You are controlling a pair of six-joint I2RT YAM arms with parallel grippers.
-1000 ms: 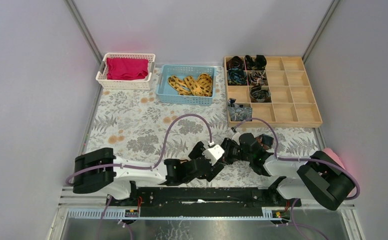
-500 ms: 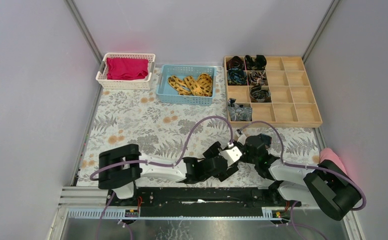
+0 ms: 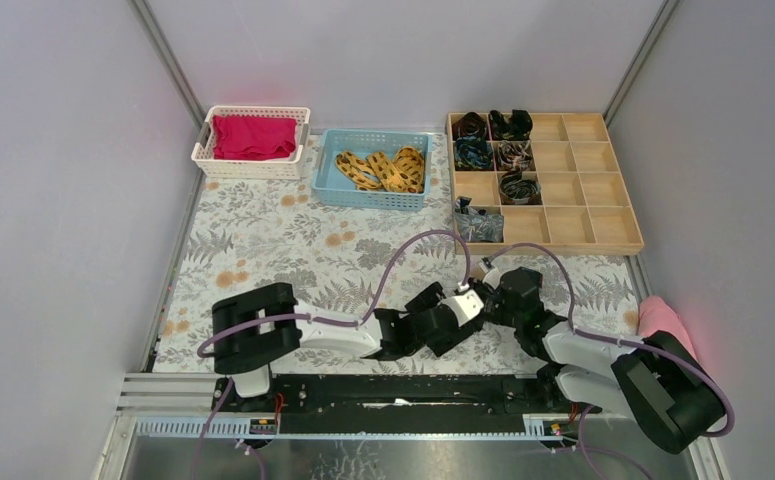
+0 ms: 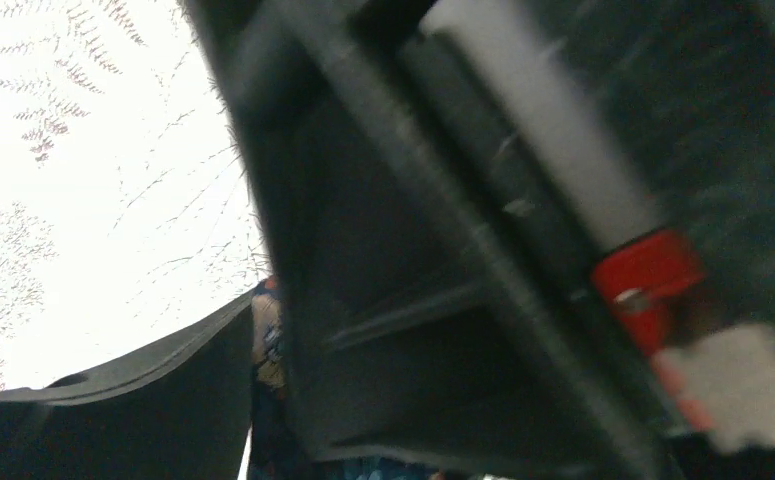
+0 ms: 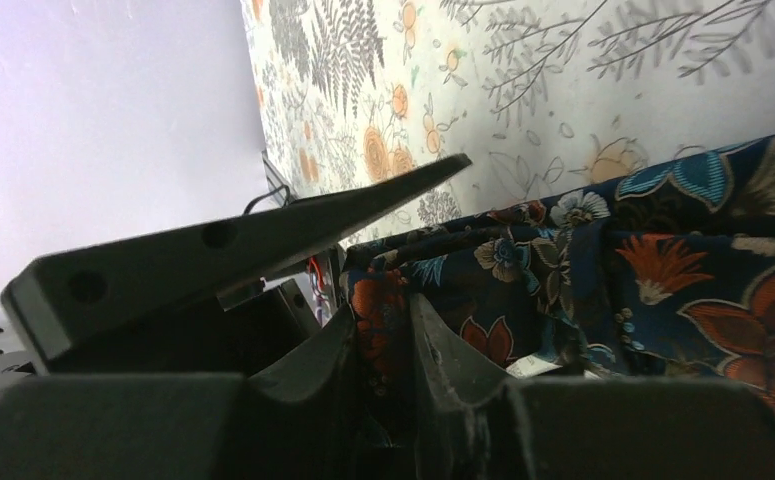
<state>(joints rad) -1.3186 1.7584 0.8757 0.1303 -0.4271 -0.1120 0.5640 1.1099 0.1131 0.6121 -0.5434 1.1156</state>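
Right gripper (image 5: 381, 335): my 2 fingers nearly closed, pinching 1 dark floral cloth (image 5: 663, 250), low on table (image 3: 263, 240), front-centre | left gripper (image 3: 466, 300): against my right, jaw gap unreadable | back: 1 white basket (image 3: 203, 150), 1 blue basket (image 3: 321, 178), 1 wooden tray (image 3: 625, 241)

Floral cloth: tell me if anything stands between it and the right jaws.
Nothing visible does. In the right wrist view the floral cloth lies directly against the right gripper, folds bunched at its jaws, no other object between.
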